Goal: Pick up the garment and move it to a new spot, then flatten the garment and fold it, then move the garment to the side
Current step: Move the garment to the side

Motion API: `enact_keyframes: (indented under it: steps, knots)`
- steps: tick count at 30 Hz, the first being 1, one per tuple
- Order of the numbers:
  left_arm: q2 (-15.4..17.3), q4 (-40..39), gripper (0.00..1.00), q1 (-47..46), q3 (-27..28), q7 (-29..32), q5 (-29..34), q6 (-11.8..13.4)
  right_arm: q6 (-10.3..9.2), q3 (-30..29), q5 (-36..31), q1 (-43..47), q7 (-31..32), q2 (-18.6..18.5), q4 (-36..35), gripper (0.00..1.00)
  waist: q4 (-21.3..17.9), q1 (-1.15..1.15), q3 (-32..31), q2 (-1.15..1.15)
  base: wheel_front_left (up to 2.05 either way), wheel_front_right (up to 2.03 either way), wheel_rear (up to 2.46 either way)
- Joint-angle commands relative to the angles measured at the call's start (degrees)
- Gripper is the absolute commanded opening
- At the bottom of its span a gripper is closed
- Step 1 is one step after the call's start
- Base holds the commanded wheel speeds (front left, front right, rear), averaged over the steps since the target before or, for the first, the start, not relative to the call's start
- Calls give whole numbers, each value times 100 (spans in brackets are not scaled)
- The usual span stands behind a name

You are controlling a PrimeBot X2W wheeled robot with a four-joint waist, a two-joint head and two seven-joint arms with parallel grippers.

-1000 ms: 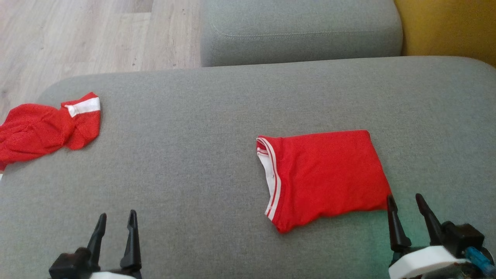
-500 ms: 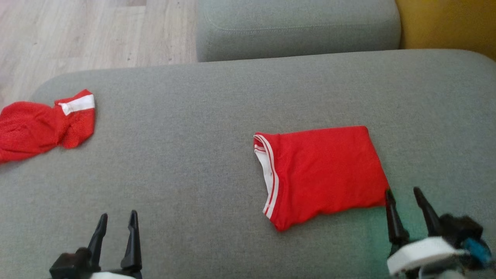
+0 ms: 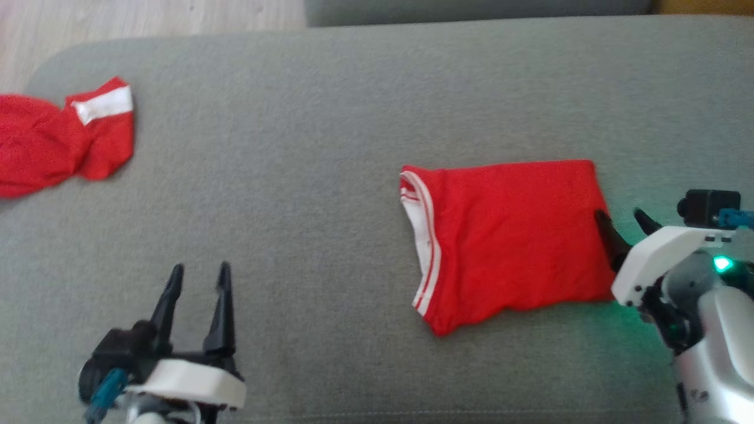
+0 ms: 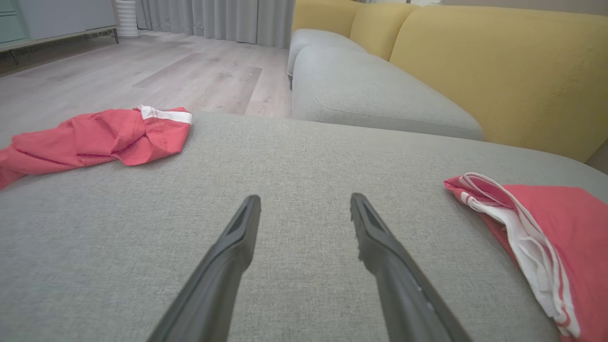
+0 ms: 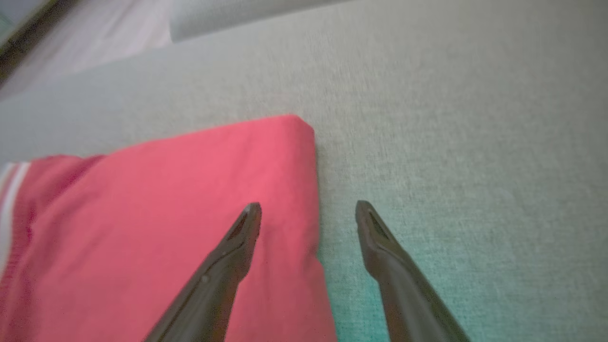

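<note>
Grey sofa seat (image 3: 294, 176): folded garment (image 3: 512, 235), long axis 9-to-3; right pincer (image 3: 618, 215) apart, astride its 3 o'clock edge; left pincer (image 3: 200, 268) apart, distant.

Left gripper (image 3: 200, 268): two long, tapered black fingers (image 3: 222, 306), black base, white wrist shell (image 3: 194, 386), teal connector (image 3: 106, 393). Right gripper (image 3: 618, 215): same fingers, white shell, silver-grey forearm (image 3: 721, 347), glowing green light (image 3: 721, 264).

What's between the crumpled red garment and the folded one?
Bare grey cushion from the crumpled red garment to the folded red garment, in the head view.
</note>
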Motion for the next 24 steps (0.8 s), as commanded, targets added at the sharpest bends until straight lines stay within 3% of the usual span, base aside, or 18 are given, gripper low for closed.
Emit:
enact_keyframes:
  steps: [1,7,8,9,15,24]
  knots:
    - [8,-127,100,-220,119,-35,-11,-18,-4,66,-52,-180,83,-175,-92,100,140,-1,139,0,0,0,0]
    - [8,-89,100,-401,-117,-35,-116,63,-4,61,241,-468,1035,-128,481,100,260,-1,263,0,0,0,0]
    - [8,-87,100,-424,-144,-35,-133,79,-4,18,305,-534,1093,-111,499,29,262,-1,281,0,0,0,0]
    - [8,-88,100,-452,-178,-35,-148,84,-4,-66,377,-602,1123,-79,522,0,259,-1,298,0,0,0,0]
    - [8,-248,100,-694,-296,-35,-113,92,-4,-415,240,-1224,850,-104,504,0,46,-1,576,0,0,0,0]
    - [14,-476,100,-916,-301,-35,231,-31,-4,-1225,-491,-2370,110,-573,719,0,-473,-1,1269,0,0,0,0]
